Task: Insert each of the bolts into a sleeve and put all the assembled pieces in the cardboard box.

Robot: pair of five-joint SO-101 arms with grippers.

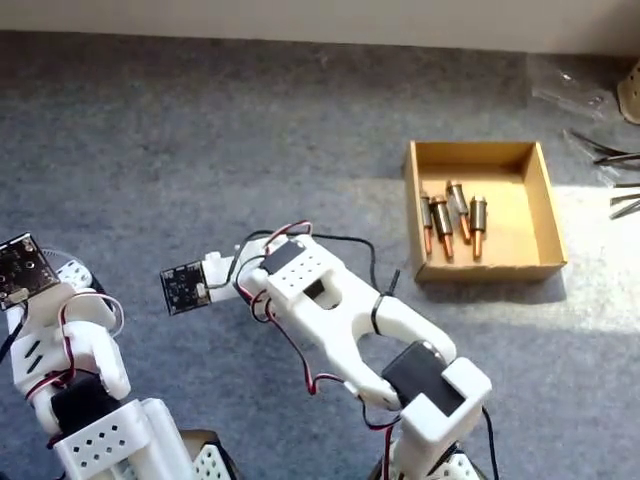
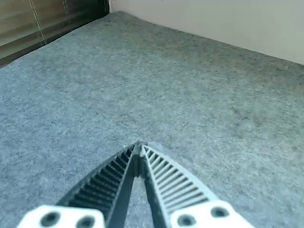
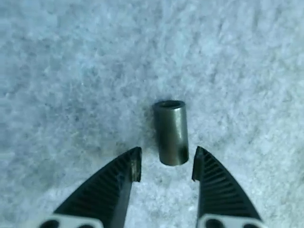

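A dark metal sleeve lies on the grey carpet with its open end in the camera's view. My right gripper is open just above it, the sleeve's near end sitting between the two black fingertips without touching either. The right arm is stretched out left of the cardboard box, its wrist bent down over the carpet. Several assembled bolt-and-sleeve pieces lie side by side in the box. My left gripper is shut on nothing, well above bare carpet. The left arm stands at the near left.
Metal tools and a clear plastic bag lie at the far right beyond the box. A pale wall borders the carpet's far side. Open carpet spreads across the far left and middle.
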